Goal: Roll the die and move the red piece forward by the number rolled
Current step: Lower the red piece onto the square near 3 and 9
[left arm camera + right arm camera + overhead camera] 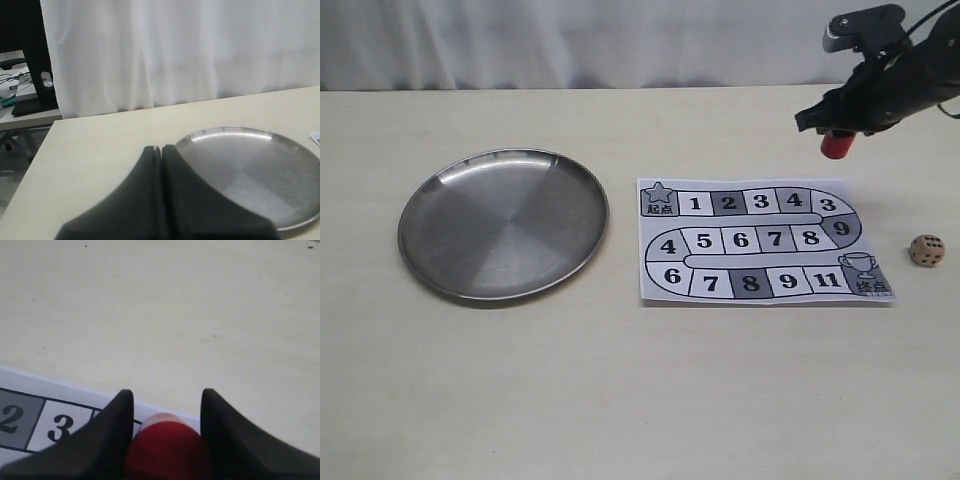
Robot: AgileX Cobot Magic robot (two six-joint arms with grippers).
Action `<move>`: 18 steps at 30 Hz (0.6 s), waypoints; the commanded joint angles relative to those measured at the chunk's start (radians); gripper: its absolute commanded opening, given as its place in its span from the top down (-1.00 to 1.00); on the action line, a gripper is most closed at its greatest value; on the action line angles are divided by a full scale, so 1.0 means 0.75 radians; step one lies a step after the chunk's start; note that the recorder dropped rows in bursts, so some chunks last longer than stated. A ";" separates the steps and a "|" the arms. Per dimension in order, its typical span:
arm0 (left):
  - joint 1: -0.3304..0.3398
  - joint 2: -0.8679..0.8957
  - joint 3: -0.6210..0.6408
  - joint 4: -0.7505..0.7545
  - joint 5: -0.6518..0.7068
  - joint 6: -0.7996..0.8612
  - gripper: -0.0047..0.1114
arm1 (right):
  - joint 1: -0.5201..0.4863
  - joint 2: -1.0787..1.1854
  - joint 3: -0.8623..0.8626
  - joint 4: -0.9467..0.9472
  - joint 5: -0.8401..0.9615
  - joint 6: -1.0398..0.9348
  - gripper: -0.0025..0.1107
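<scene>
- Your right gripper point(839, 136) is grasping the red piece point(836, 147): in the right wrist view the two dark fingers point(117, 430) are pressing on either side of the red cylinder point(167, 445), its rounded end showing between their tips
- In the exterior view you are holding the red piece beyond the far right corner of the game board point(760, 240), over the bare table point(620, 400); it is not touching the table
- In the right wrist view the board's edge point(60, 427) is lying just behind the piece, with the squares marked 2 and 3 showing beside the fingers
- The die point(926, 250) is sitting on the table to the right of the board, near the trophy square and apart from the sheet, well below the gripper in the exterior view
- The round metal plate point(505, 152) is lying on the table to the left of the board, close to it but not touching
- Your left gripper point(161, 148) is showing only in the left wrist view; its jaws are pressing together with nothing between them, and it is held up well above the table's height, away from the plate
</scene>
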State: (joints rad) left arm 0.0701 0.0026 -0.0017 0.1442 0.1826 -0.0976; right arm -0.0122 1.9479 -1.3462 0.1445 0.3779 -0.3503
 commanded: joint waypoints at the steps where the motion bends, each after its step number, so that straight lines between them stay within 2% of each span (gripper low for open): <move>1: 0.006 -0.003 0.002 -0.001 -0.013 0.001 0.92 | -0.044 0.016 0.047 -0.012 -0.006 0.010 0.88; 8: 0.006 -0.003 0.002 -0.001 -0.013 -0.001 0.92 | -0.042 0.147 0.182 -0.012 -0.229 0.010 0.88; 18: 0.006 -0.003 0.002 -0.001 -0.013 -0.001 0.92 | -0.042 0.201 0.184 -0.012 -0.234 0.010 0.88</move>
State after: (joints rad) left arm 0.0701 0.0026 -0.0017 0.1442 0.1826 -0.0976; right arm -0.0407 2.0834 -1.2137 0.1406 0.1715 -0.3441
